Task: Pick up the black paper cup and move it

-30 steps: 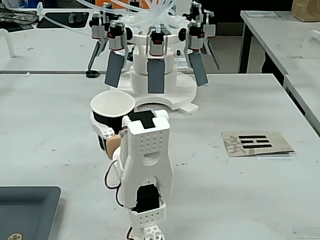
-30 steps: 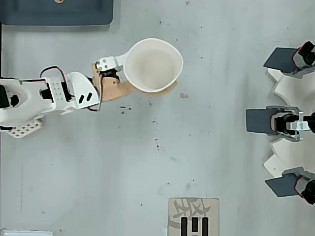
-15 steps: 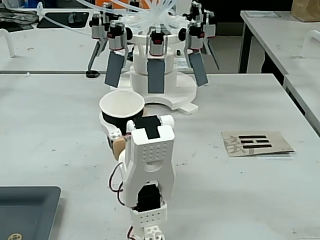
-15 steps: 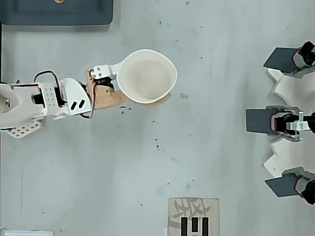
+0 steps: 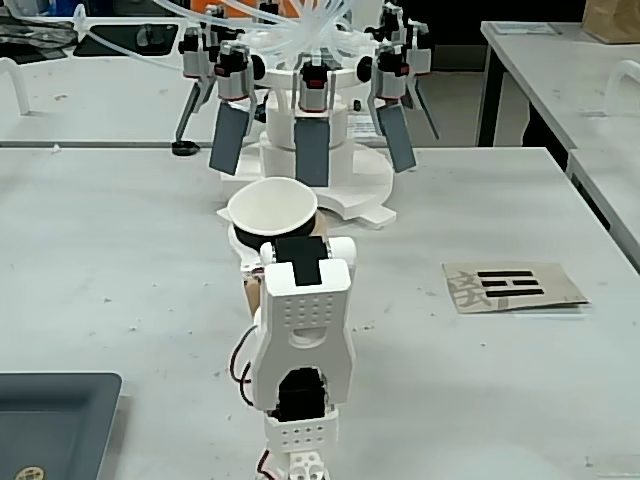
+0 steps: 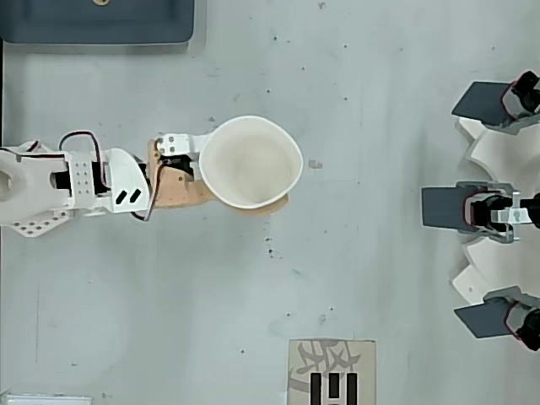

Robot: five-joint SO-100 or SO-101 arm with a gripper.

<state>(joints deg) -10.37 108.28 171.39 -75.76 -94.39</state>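
White-rimmed and black-walled, the cup [image 6: 251, 162] sits upright inside the gripper [image 6: 245, 173], mouth open to the overhead camera. The gripper is clenched on the cup: a white finger [image 6: 179, 141] lies along one side of the rim and a tan finger [image 6: 179, 187] shows under the other side, so the cup's wall is pinched between them. In the overhead view its rim looks slightly squeezed out of round, which fits a firm hold.

Taking the white stand [image 5: 330, 175] with its hanging grey paddles as landmark, the cup is just in front of it in the fixed view [image 5: 272, 215], almost below the middle paddle; from overhead, open table still separates the two. Whether the cup's base touches the table [image 6: 354, 278] cannot be told from either view.

The relation that matters: the cup lies straight out from the arm [image 5: 302, 330], on the stand side, with its long axis vertical. Any carry should, I judge, keep that axis upright and swing sideways clear of the stand's paddles.
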